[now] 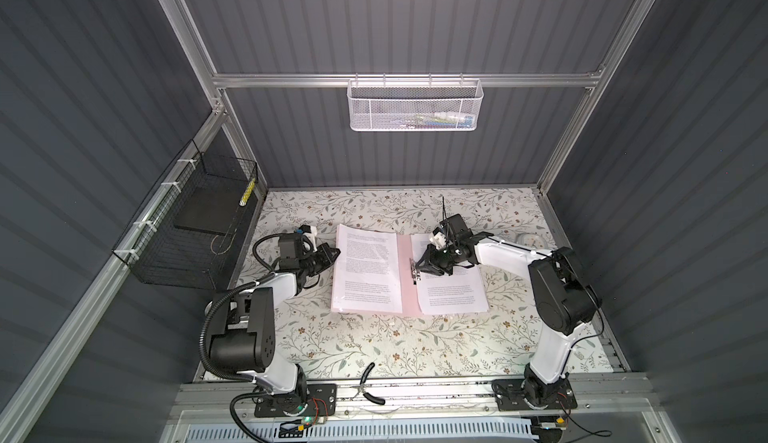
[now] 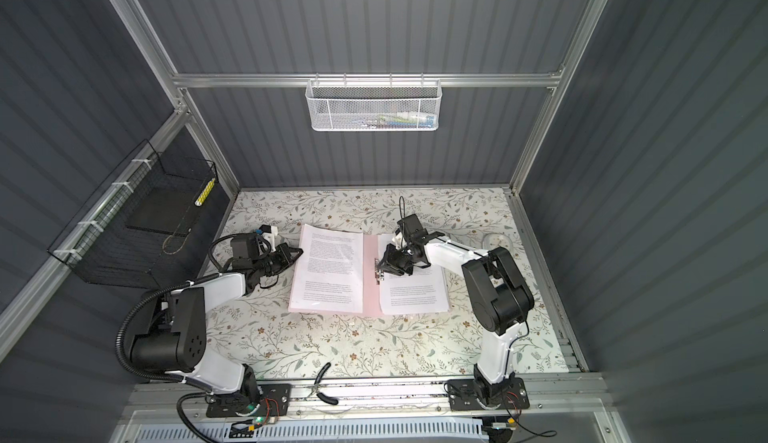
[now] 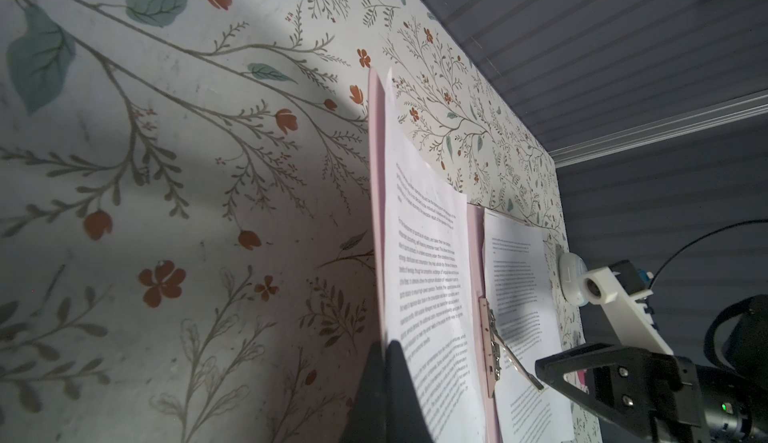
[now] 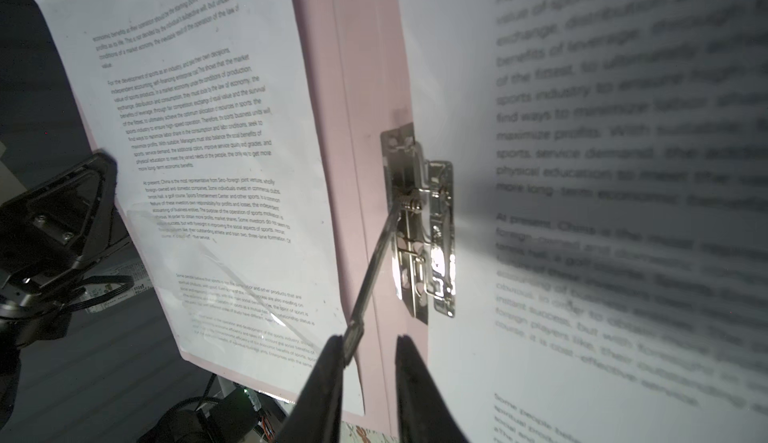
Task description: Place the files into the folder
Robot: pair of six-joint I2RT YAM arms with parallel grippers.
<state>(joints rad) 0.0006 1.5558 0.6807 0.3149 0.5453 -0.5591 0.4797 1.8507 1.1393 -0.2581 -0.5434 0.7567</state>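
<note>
Floral tabletop (image 1: 374, 337), and the pale pink folder (image 1: 406, 279) lies open mid-table, printed files (image 1: 365, 270) on both halves. Now the left gripper (image 3: 382, 345) pinches its left edge; the right gripper (image 4: 370, 341), fingers narrowly apart, straddles the raised lever (image 4: 374, 270) of the silver clip (image 4: 419, 229). Black pliers (image 1: 365, 376) sit by the front rail.

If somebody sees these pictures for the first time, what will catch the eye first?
First, the open pink folder in the middle of the flowered table, with white printed sheets lying on both halves. Next, the right gripper hangs at the silver clip on the spine, jaws apart, the raised lever against one finger. The left gripper appears to pinch the folder's left edge.
</note>
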